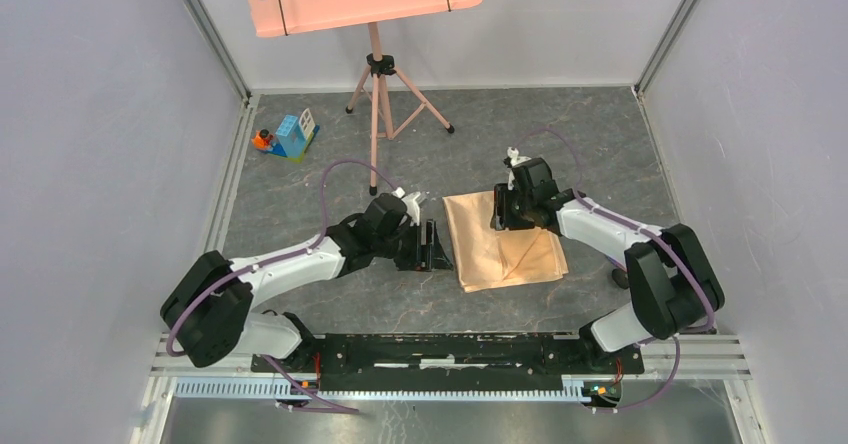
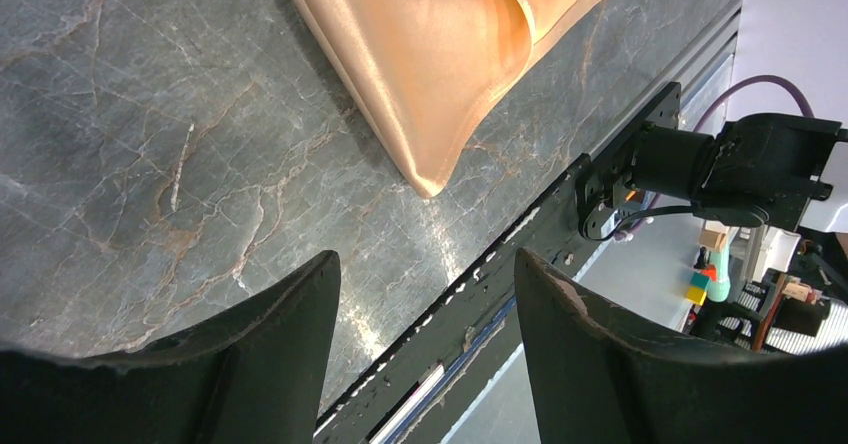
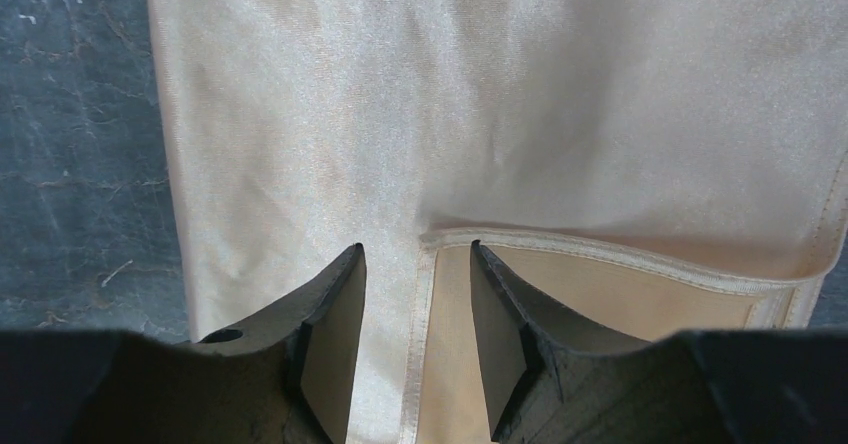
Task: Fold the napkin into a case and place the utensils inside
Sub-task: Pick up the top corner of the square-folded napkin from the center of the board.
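Right gripper (image 3: 415, 264) was found parted astride hem (image 3: 620, 257) of napkin (image 3: 500, 114) mid-table, likely for folding | left gripper (image 2: 425, 264) was parked open, clear.

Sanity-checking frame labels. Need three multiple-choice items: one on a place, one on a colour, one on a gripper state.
1. Where are the toy blocks? A near edge, centre B far left of the table C far right corner
2. The napkin is A peach B blue C white
3. The left gripper is A shut on the napkin B shut, empty C open, empty
Key: 1 B, the top view shows them left of the music stand; 2 A, peach satin in every view; 3 C, its fingers stand apart over bare table.
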